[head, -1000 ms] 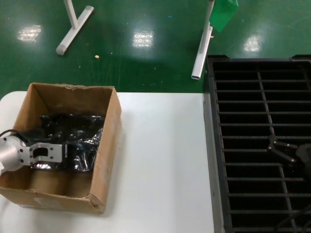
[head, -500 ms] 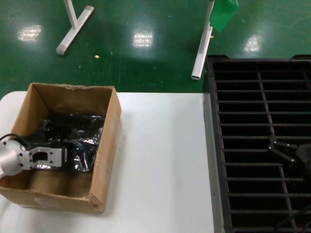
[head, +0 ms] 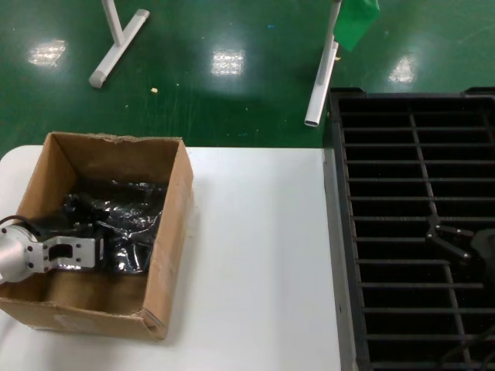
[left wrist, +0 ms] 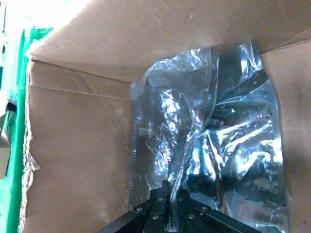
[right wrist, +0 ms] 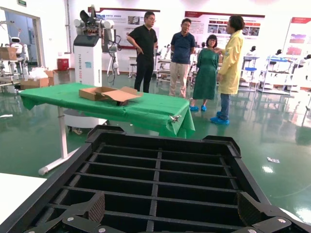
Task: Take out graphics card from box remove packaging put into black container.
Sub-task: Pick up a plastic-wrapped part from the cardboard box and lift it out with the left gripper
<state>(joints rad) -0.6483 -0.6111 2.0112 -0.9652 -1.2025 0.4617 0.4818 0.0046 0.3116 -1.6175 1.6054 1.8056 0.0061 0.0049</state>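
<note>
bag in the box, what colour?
Shiny silver-grey, translucent and crinkled; the packaging shows best in the left wrist view.

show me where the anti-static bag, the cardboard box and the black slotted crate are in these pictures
Packaging [left wrist: 214, 141]: left wrist view, on the crinkled silver middle of the bag.
Box [head: 175, 209]: head view, on the carton's wall nearest the crate.
Black container [head: 418, 255]: head view, on a divider bar near its middle.

Bright overhead lamps glare off the green floor [head: 232, 62]; focus sharp.
</note>
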